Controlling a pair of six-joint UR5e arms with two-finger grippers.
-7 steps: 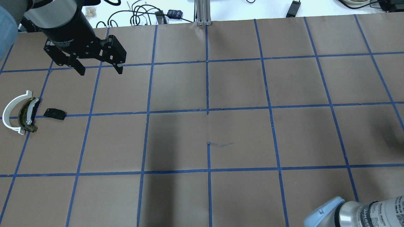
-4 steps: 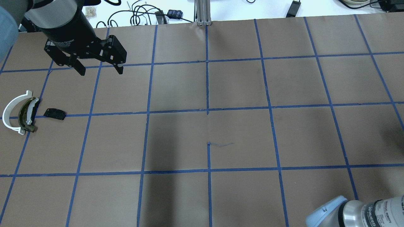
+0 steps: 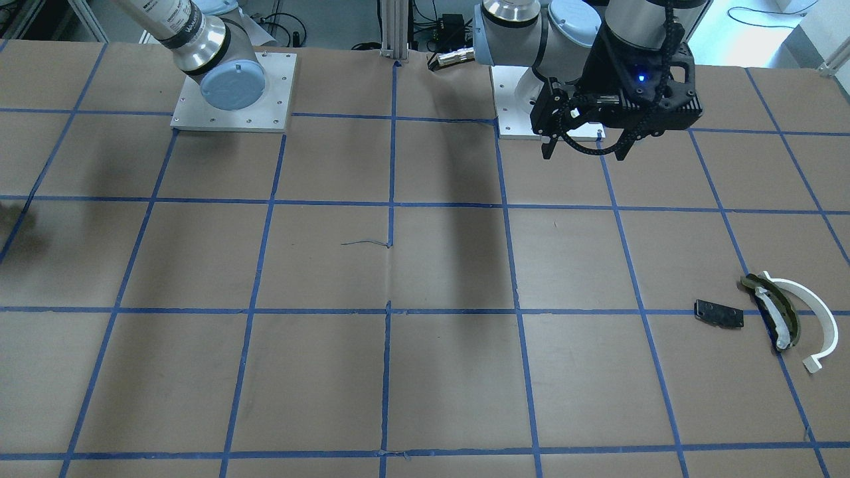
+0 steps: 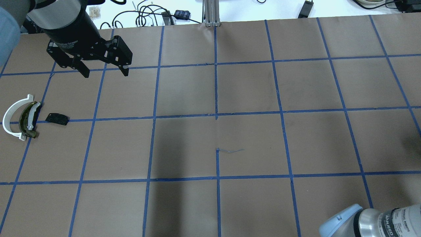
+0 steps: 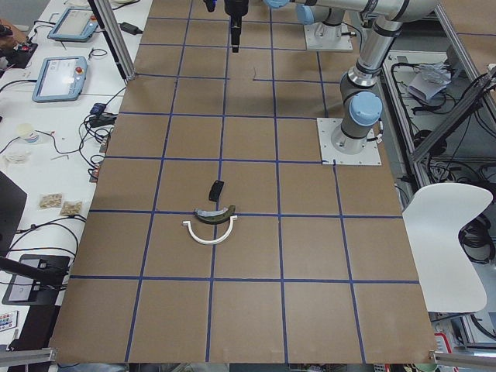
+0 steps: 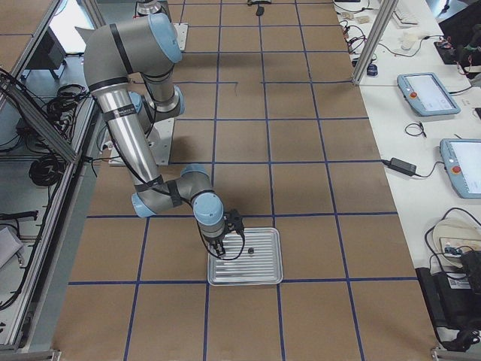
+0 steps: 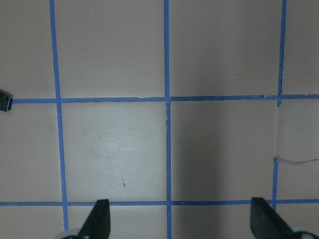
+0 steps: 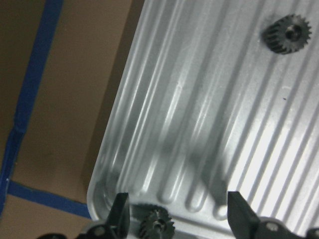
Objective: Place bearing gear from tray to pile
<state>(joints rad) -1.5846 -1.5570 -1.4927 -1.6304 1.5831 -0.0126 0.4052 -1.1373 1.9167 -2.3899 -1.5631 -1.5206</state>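
The ribbed metal tray (image 8: 209, 124) fills the right wrist view. One small black bearing gear (image 8: 155, 224) lies on it between the fingers of my right gripper (image 8: 179, 219), close to the left finger, and the jaws are open. A second black gear (image 8: 287, 34) lies farther off on the tray. In the exterior right view the right gripper (image 6: 219, 252) hangs over the tray (image 6: 263, 271). The pile lies far off by the left arm: white arc (image 4: 11, 117), olive piece (image 4: 28, 120), black plate (image 4: 57, 118). My left gripper (image 4: 104, 72) is open and empty, held above the table.
The tray sits at the table's end on the robot's right, out of the overhead view. Blue tape lines grid the brown table (image 4: 217, 131). An aluminium post (image 4: 210, 13) stands at the far edge, with cables and tablets beyond. The pile also shows in the front-facing view (image 3: 773, 309).
The right arm's elbow has shifted slightly to the right at the overhead view's bottom edge. The left gripper has barely moved and stays open.
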